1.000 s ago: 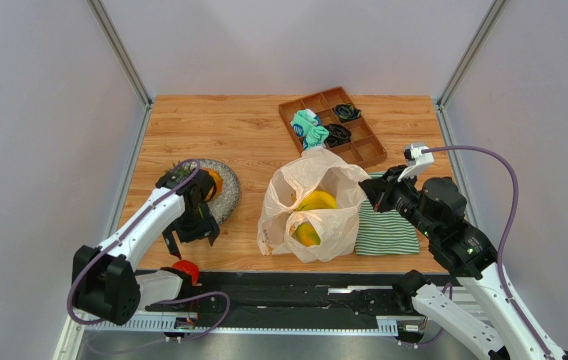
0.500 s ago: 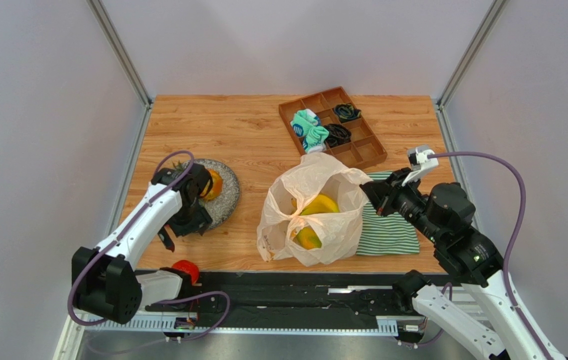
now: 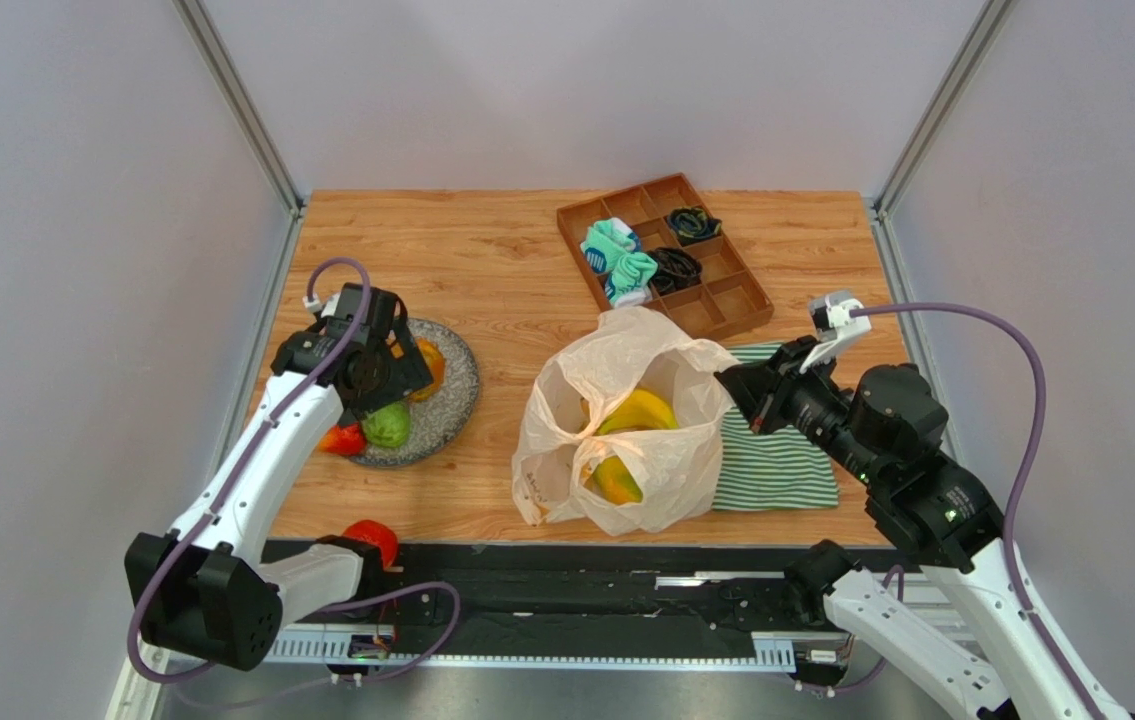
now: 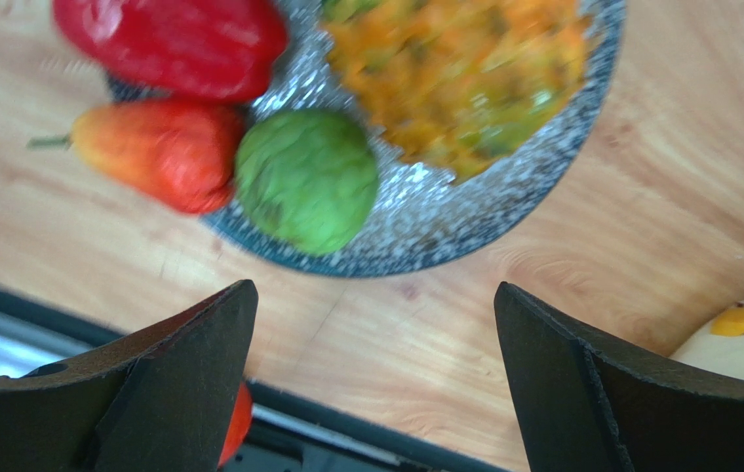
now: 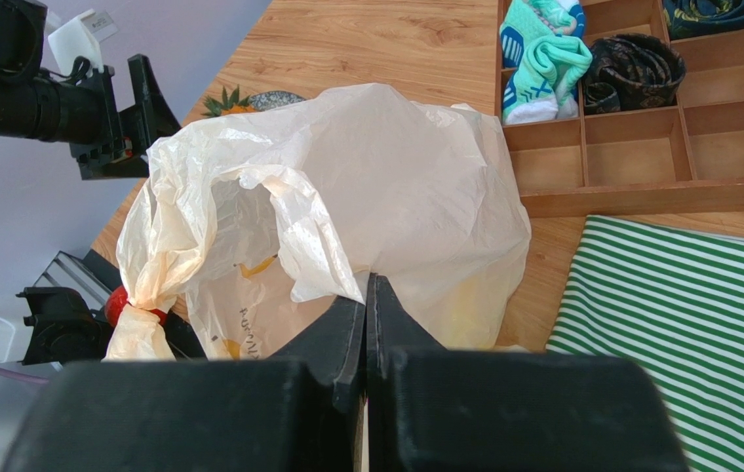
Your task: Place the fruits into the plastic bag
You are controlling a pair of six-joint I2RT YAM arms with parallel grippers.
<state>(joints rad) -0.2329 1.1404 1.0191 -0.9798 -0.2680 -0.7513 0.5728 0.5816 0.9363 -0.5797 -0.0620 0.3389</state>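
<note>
My left gripper (image 3: 381, 384) is open and empty, held above the near side of the speckled grey plate (image 3: 452, 402). In the left wrist view its jaws (image 4: 376, 379) stand wide apart over bare wood just below the plate (image 4: 415, 236). The plate holds a green fruit (image 4: 307, 177), a red-orange fruit (image 4: 164, 162), a red one (image 4: 174, 39) and the orange pineapple (image 4: 464, 69). My right gripper (image 5: 369, 287) is shut on the rim of the plastic bag (image 5: 415, 187), holding its mouth up. In the bag (image 3: 573, 435) lie a yellow banana (image 3: 642, 408) and a yellow-orange fruit (image 3: 615, 477).
A brown compartment tray (image 3: 708, 293) with teal and black cloth bundles stands behind the bag. A green-and-white striped cloth (image 3: 776, 458) lies under my right gripper. A red round object (image 3: 372, 539) sits by the left arm's base at the black front rail.
My left gripper has moved up and back from the plate's near edge to above the plate, uncovering the green and red fruits. The right gripper still holds the bag.
</note>
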